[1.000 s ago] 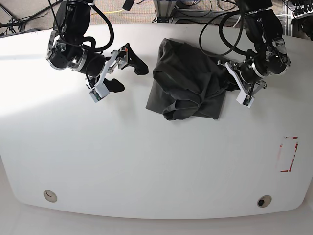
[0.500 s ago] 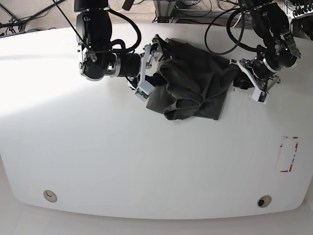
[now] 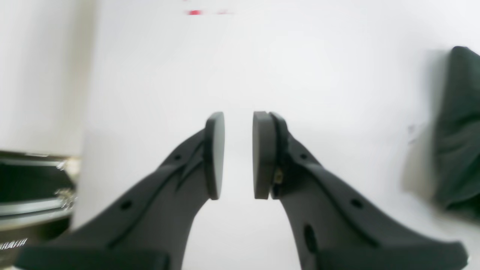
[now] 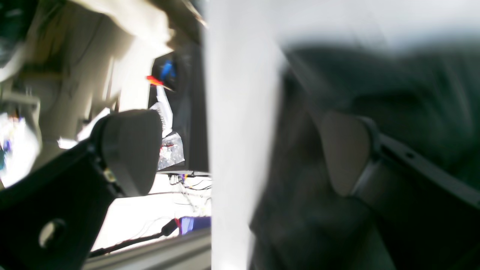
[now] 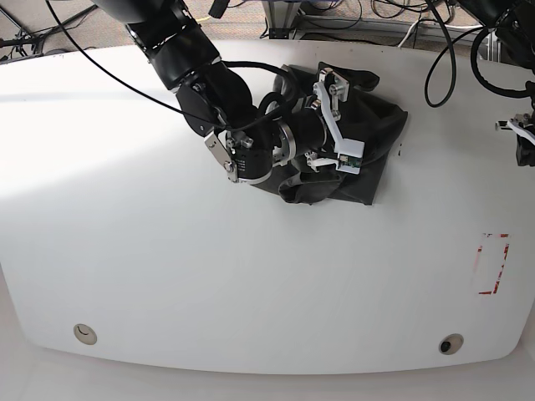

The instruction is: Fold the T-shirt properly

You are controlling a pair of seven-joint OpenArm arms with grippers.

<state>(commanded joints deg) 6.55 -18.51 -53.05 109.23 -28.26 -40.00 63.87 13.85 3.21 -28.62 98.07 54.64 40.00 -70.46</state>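
The dark charcoal T-shirt lies bunched and crumpled at the table's back middle. My right arm reaches across it. My right gripper is wide open over the shirt's right part. In the right wrist view the right gripper has one finger over the shirt and the other beyond the table edge; nothing is held. My left gripper sits at the far right edge, apart from the shirt. In the left wrist view the left gripper shows a narrow empty gap above bare table, with the shirt off to the right.
A red-marked rectangle is on the white table at the right. Two round holes sit near the front edge. Cables and equipment lie behind the back edge.
My right arm has swung further right, over the shirt, with its gripper open above it. My left arm has drawn back from the shirt's right edge to the far right of the table.
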